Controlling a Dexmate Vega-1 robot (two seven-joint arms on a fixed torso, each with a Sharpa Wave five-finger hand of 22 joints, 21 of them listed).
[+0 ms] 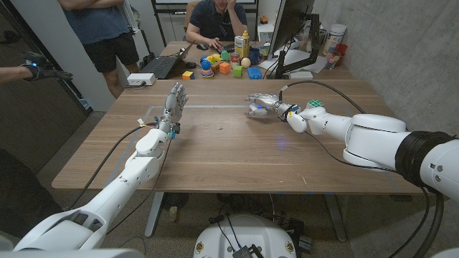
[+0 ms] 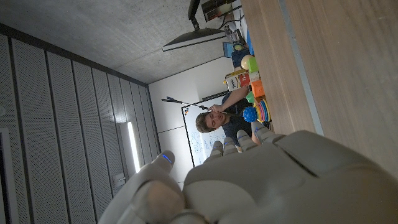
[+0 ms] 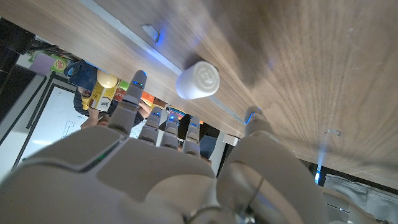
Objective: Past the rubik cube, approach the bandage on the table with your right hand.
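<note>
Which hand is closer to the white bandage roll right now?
Right. The right hand hovers right at the white bandage roll; the left hand stands upright well across the wooden table.

Right hand (image 1: 262, 104) over the table (image 1: 237, 154) at about one o'clock, bandage (image 1: 256, 111) just below its fingers. Rubik cube (image 1: 313, 107) perhaps tucked behind the right wrist. Left hand (image 1: 173, 102) upright at eleven o'clock, well apart.

Wooden table (image 1: 215, 154), gray concrete wall (image 1: 401, 57) on right, 2nd desk (image 1: 172, 50) behind w/ laptop (image 1: 161, 66), monitor (image 1: 287, 21).
</note>
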